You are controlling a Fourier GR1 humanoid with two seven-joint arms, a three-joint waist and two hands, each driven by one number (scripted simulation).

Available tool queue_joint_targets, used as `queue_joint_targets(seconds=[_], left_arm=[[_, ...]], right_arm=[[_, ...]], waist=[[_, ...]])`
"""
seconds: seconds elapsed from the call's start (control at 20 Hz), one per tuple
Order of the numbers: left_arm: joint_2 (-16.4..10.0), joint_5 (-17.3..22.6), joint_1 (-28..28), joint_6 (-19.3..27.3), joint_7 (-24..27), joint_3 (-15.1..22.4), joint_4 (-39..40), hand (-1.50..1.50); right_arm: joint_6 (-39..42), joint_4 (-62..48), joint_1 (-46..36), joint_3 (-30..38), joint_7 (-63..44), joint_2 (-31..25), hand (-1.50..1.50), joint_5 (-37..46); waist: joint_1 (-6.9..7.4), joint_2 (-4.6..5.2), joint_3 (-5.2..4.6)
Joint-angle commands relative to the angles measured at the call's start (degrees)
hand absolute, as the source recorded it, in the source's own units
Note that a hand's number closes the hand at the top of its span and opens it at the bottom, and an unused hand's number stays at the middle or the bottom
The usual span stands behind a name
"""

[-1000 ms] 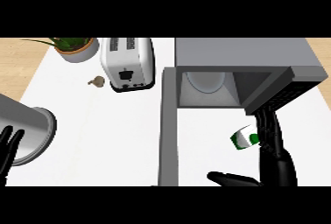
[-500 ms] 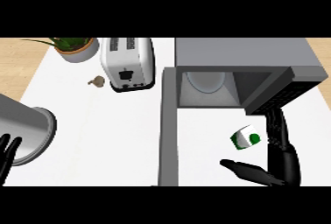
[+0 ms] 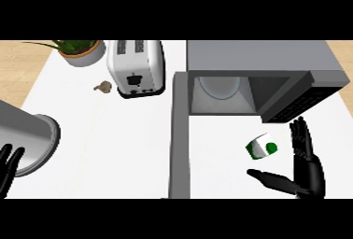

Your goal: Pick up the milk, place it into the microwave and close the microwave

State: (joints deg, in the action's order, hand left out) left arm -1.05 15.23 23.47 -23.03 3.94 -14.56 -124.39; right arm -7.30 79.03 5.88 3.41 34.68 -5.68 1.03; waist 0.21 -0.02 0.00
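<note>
The milk (image 3: 262,147), a small white and green carton, sits tilted on the white counter (image 3: 103,140) in front of the microwave (image 3: 262,53), outside its cavity and to the right of the open door (image 3: 180,140), which juts toward the lower edge of the view as a long grey strip. The right hand (image 3: 307,170) is beside the carton on its right, spread open: the fingers (image 3: 300,137) are straight and point toward the microwave, and the thumb (image 3: 270,179) reaches out to the left below the carton. A narrow gap shows between the milk and the hand, so nothing is gripped. Inside the microwave's opening a pale round plate (image 3: 219,86) is visible. The left hand (image 3: 8,165) rests at the lower left edge of the view, fingers straight and up, next to a large grey metal pot (image 3: 27,137). Farther back on the counter stand a white toaster (image 3: 138,70), a potted plant (image 3: 79,49) and a small brownish object (image 3: 103,87) too small to identify
</note>
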Motion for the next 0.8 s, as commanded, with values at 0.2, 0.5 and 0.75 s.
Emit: queue_joint_targets(seconds=[0.2,0.5,0.75], left_arm=[[-0.1,-0.1,-0.7,-1.6,2.1,-2.4,1.7,-1.5],[-0.4,1.1,-1.7,-2.8,0.8,-4.3,3.2,-1.5],[1.0,0.1,3.8,-2.7,2.7,-2.1,-0.1,-1.5]], right_arm=[[2.2,-16.2,-6.9,3.0,5.5,-2.0,-1.5,0.9],[4.4,-22.4,-9.5,5.2,7.8,-3.9,-1.5,0.2],[2.8,-33.9,-13.8,7.2,14.0,-3.6,-1.5,0.7]], waist=[[0.13,0.03,0.01],[0.06,0.01,0.0],[0.25,0.0,0.01]])
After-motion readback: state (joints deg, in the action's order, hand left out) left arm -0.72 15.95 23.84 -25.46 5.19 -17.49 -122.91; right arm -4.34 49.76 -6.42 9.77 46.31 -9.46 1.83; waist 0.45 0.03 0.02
